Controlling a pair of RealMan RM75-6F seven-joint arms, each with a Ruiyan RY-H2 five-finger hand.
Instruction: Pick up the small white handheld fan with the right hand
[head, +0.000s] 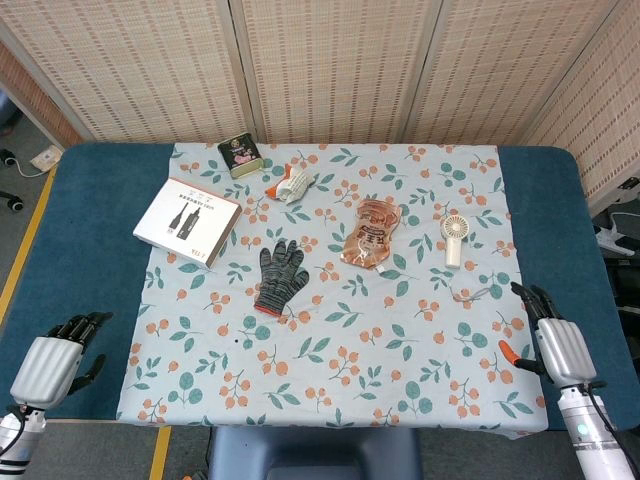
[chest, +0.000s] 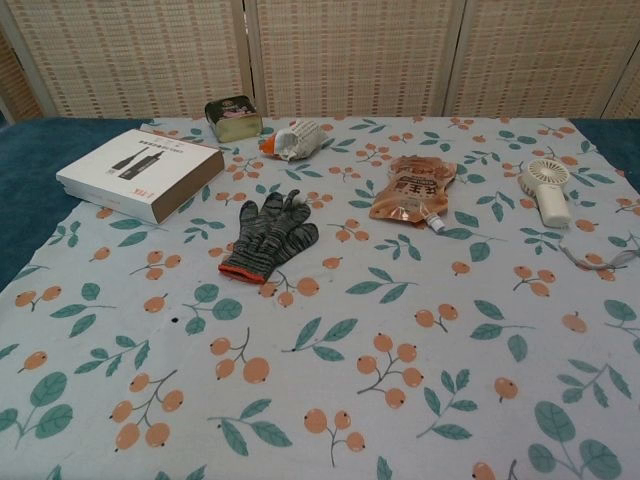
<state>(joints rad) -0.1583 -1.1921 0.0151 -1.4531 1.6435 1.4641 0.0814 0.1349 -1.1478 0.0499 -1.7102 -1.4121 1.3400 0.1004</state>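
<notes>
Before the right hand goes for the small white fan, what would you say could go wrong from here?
1. The fan lies flat on the tablecloth, so the right hand may push it along rather than get fingers around it.
2. A thin white cord trails from the fan toward that hand; fingers might snag it.
3. The orange pouch lies close beside the fan, so a wide approach might nudge it.

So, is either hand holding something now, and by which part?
Nothing is held. The left hand and right hand rest empty at the table's near corners; the white fan lies untouched on the cloth.
</notes>
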